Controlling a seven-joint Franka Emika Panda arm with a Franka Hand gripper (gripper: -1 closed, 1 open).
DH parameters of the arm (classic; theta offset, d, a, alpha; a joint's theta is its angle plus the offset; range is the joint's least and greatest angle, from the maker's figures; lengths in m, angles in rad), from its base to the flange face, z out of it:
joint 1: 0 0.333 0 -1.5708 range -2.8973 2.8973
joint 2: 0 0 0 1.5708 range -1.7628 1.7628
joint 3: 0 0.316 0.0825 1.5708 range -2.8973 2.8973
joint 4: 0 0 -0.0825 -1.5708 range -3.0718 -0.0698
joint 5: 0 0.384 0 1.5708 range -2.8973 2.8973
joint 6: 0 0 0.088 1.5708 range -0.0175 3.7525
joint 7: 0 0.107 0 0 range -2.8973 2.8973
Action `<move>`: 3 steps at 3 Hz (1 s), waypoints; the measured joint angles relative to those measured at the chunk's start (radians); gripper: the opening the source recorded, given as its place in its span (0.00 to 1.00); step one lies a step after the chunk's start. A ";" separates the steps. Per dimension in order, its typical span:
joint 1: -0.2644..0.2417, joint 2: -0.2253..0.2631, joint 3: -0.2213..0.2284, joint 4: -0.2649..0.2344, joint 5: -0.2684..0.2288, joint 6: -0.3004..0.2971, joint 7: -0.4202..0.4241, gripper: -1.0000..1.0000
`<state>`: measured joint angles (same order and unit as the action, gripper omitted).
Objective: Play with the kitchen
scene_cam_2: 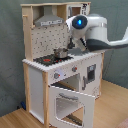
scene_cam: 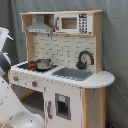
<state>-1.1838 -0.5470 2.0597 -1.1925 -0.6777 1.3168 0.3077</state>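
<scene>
**A:** Where is the kitchen?

**B:** The toy kitchen (scene_cam_2: 60, 70) stands on a wooden floor (scene_cam_2: 12, 119), with its oven door (scene_cam_2: 70, 102) hanging open. A small pot (scene_cam: 43, 63) sits on the stove (scene_cam_2: 48, 59).

**A:** And the robot?

**B:** Its arm (scene_cam_2: 95, 35) is out in front of the kitchen. I cannot tell how the jaws stand; they are hidden.

**A:** Advice?

**B:** Probably descend slowly, keeping well apart from the faucet (scene_cam: 85, 58) and pot.

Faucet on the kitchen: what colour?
Black; the faucet shows best in the first exterior view.
</scene>
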 joint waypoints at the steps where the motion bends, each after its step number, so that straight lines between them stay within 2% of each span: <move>1: 0.051 -0.010 0.004 -0.055 -0.084 -0.012 -0.001 1.00; 3: 0.120 -0.022 0.029 -0.185 -0.265 0.011 -0.034 1.00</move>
<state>-1.0634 -0.5693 2.0886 -1.3777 -0.9431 1.3277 0.2739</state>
